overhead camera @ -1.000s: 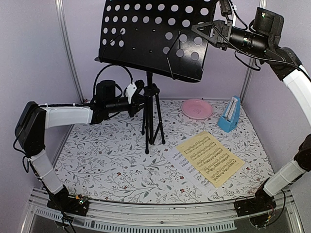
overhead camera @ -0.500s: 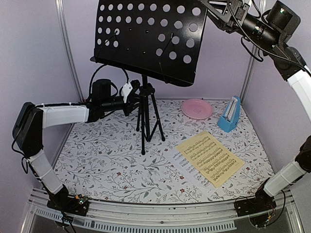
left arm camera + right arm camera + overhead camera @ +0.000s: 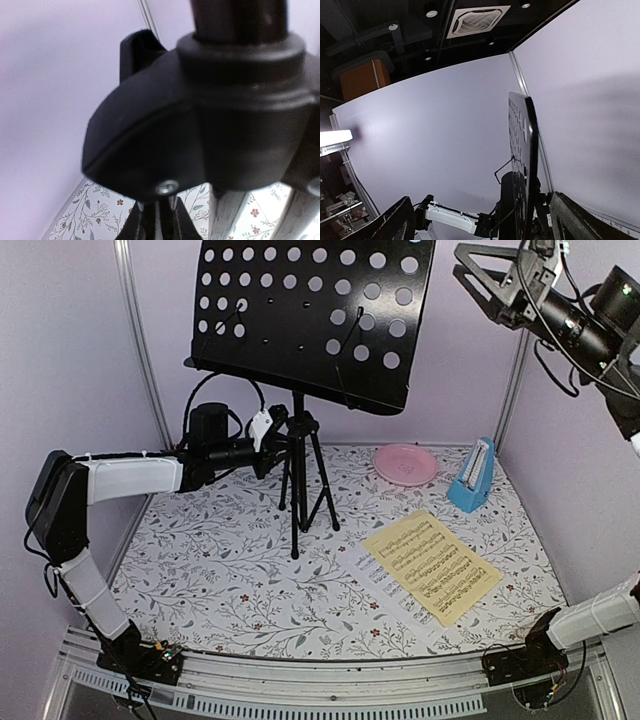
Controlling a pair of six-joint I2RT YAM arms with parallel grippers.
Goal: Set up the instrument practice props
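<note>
**Room.** The right wall point(image 3: 590, 440) and its corner post point(image 3: 512, 380) stand close behind and below your right gripper point(image 3: 470, 275). It hangs high with the fingers spread wide and nothing between them. Straight ahead of those fingers is the right edge of the music stand point(image 3: 310, 320) desk, near but apart. The right wrist view shows that desk edge-on. Open air lies on the near side, towards the arm bases.

Your left gripper point(image 3: 280, 432) sits low, under the desk's lower lip, and is closed on the stand's tripod point(image 3: 296, 510) at the hub. The desk overhangs it. The floral table cover point(image 3: 220, 580) lies open below it and on the near side.

**Around.** Across the tripod from the left gripper, and well below the right one, the yellow sheet of music point(image 3: 435, 565) lies flat on the cover. The white sheet point(image 3: 368, 568) lies under it, with only a strip showing along one edge. Past the sheets, by the back wall, are the pink plate point(image 3: 405, 463) and the upright blue metronome point(image 3: 472, 475). They stand just beside each other, apart.

**Hidden.**
- The blurred black hub fills the left wrist view, so finger contact cannot be read there. The grip is judged from the top view alone.
- The frame cuts off the desk's top edge.
- Most of the right arm is out of frame.
- The print on the white sheet is too small to read.
</note>
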